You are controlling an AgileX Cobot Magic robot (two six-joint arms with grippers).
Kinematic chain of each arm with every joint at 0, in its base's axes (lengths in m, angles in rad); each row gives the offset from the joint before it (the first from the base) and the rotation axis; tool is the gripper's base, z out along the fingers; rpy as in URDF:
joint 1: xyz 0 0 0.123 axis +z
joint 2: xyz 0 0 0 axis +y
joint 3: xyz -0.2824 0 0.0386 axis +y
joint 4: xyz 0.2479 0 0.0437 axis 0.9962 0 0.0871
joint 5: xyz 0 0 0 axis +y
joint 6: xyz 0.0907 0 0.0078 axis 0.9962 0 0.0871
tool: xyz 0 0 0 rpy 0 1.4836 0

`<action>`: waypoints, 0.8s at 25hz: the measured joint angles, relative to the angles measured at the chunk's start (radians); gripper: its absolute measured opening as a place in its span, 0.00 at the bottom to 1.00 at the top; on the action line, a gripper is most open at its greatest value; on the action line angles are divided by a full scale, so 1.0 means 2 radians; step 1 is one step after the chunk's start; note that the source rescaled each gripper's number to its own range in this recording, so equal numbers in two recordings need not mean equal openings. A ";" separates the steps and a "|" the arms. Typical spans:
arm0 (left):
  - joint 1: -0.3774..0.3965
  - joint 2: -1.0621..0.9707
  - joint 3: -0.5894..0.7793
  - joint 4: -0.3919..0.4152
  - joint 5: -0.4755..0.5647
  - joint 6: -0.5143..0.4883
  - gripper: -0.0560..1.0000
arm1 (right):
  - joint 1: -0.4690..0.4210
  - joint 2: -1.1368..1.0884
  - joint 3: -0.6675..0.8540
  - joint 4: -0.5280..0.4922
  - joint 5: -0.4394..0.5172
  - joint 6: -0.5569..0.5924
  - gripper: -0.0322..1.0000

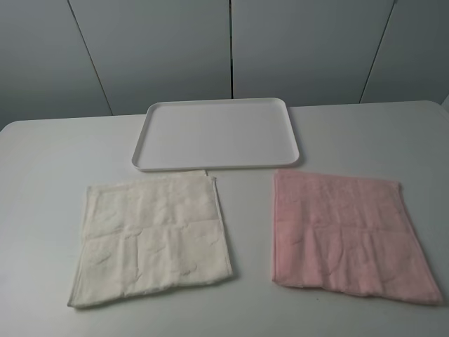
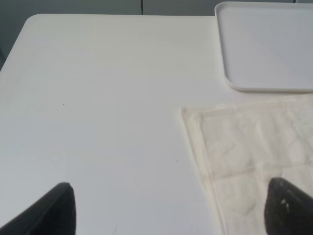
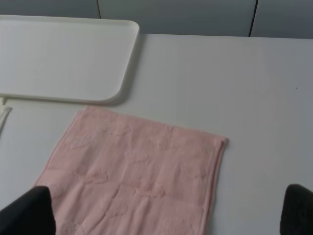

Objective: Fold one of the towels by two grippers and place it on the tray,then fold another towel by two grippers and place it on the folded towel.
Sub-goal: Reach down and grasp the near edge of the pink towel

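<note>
From the high camera I see the tray (image 1: pixel 217 133) sitting bare at 12 o'clock on the table (image 1: pixel 42 210). The cream towel (image 1: pixel 151 235) is spread flat at about 8 o'clock and the pink towel (image 1: pixel 347 235) is spread flat at about 4 o'clock. Each towel shows a crease line across its middle. The two towels lie well apart, with bare table between them. The cream towel's corner toward 1 o'clock comes right up to the tray's near rim; I cannot tell whether it touches. The pink towel's far edge lies just beside the tray's near corner on that side. Neither arm shows in the high view.

On my left wrist feed, the left gripper (image 2: pixel 171 210) has its jaws wide apart and holds nothing. One jaw hangs over bare table. The other sits over the cream towel, just inside that towel's outer edge, so the edge runs between the jaws. The towel's far corner and the tray's rounded corner lie ahead of the gripper.

On my right wrist feed, the right gripper (image 3: pixel 161 215) is also spread wide and holds nothing. The pink towel lies below and between its jaws. One jaw is over the towel's inner edge and the other over bare table past the outer edge. The tray lies further ahead, beyond the towel's far edge.
</note>
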 joint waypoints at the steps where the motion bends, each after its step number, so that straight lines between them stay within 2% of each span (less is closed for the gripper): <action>1: 0.000 0.000 0.000 0.000 0.000 0.000 1.00 | 0.000 0.000 0.000 0.000 0.000 0.000 1.00; 20: 0.000 0.000 0.000 0.000 0.000 0.000 1.00 | 0.000 0.000 0.000 0.000 0.000 0.000 1.00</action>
